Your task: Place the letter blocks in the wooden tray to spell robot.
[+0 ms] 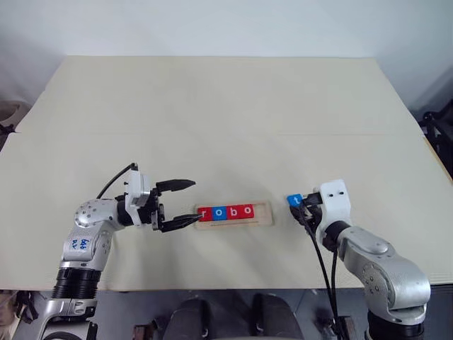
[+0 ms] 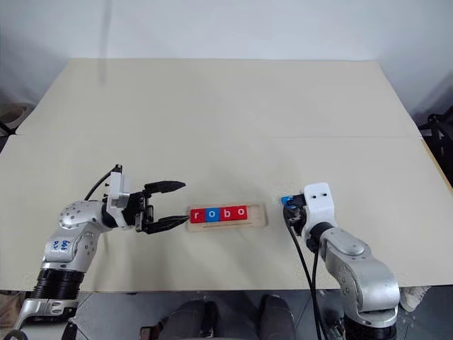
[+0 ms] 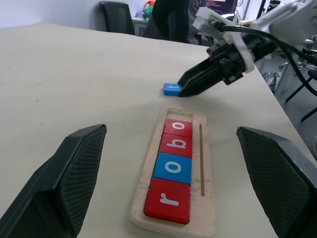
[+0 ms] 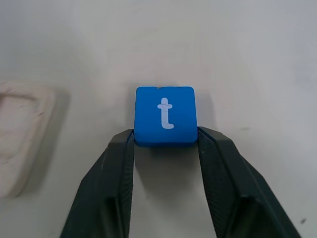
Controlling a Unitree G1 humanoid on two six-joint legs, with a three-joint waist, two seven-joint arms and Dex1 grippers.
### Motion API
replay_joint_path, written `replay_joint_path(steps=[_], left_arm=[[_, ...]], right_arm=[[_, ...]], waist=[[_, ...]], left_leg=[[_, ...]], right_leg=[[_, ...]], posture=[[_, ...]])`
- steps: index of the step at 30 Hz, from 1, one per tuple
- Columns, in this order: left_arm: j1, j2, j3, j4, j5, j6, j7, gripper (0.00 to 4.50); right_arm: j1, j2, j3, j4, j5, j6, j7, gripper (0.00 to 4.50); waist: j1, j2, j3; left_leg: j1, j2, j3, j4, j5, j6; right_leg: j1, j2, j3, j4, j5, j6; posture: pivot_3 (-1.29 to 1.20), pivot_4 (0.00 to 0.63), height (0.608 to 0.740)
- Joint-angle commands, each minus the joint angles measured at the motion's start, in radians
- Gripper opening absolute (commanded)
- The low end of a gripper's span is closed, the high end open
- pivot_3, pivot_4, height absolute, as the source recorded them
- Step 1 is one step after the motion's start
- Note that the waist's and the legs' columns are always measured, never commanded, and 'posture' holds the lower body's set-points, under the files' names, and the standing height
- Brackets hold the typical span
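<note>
Four blocks [image 3: 173, 173] already sit in the wooden tray [image 3: 208, 188]; the t block [image 4: 165, 115], light, hard, slick, sits pinched by its sides in the right pincer [image 4: 165, 141] on the table [image 1: 226, 127]. Left pincer [image 1: 185, 202] gapes wide.

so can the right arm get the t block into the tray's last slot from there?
Probably yes. The right gripper has its jaws on either side of the t block, and the wooden tray has its end slot free next to r-o-b-o, with bare table between.
</note>
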Motion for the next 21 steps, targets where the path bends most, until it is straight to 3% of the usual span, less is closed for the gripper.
replay_joint_path(steps=[1,5,9,11,16,21], left_arm=[[-0.011,-0.002,0.003,-0.015,-0.002,-0.014,-0.004,4.5],[-0.006,-0.001,0.008,-0.023,-0.001,-0.018,0.007,4.5],[0.004,0.004,0.019,-0.033,-0.002,-0.022,0.019,4.5],[0.009,0.005,0.023,-0.042,-0.004,-0.024,0.026,4.5],[0.035,0.015,0.027,-0.086,-0.016,-0.015,0.028,4.5],[0.066,0.035,0.029,-0.135,-0.026,-0.006,0.007,4.5]], right_arm=[[0.001,-0.043,-0.042,-0.004,0.049,0.016,0.056,3.14],[-0.015,-0.182,-0.054,0.067,0.087,-0.062,0.177,4.45],[-0.015,-0.46,-0.001,0.251,0.093,-0.371,0.534,4.45],[-0.028,-0.543,0.026,0.367,0.083,-0.567,0.712,4.45],[-0.166,-0.606,0.133,0.672,0.01,-0.968,0.997,4.45],[-0.382,-0.581,0.237,0.997,-0.077,-1.196,1.158,4.45]], waist=[[0.0,0.0,0.0],[0.005,0.0,0.0],[0.011,0.0,0.0],[0.015,0.0,0.0],[0.014,-0.001,0.0],[0.015,-0.001,0.001]], left_leg=[[0.0,0.0,0.0,0.0,0.0,0.0],[0.0,0.0,-0.001,0.001,0.0,0.001],[0.0,-0.001,0.0,0.001,-0.001,0.002],[0.0,-0.001,0.0,0.001,-0.001,0.002],[0.002,0.0,0.0,0.002,-0.001,0.002],[0.003,0.0,0.0,0.004,-0.001,0.002]], right_leg=[[0.0,0.0,0.0,0.0,0.0,0.0],[0.001,0.0,0.0,-0.001,0.0,0.0],[0.002,0.0,0.0,-0.003,0.0,0.001],[0.002,0.0,0.0,-0.003,0.0,0.001],[0.005,0.0,-0.001,-0.004,0.0,0.001],[0.007,0.0,-0.002,-0.005,0.001,0.001]], posture=[[0.0,0.15,0.74],[0.0,0.15,0.74],[0.0,0.15,0.74],[0.0,0.15,0.74],[0.0,0.15,0.74],[0.0,0.15,0.74]])
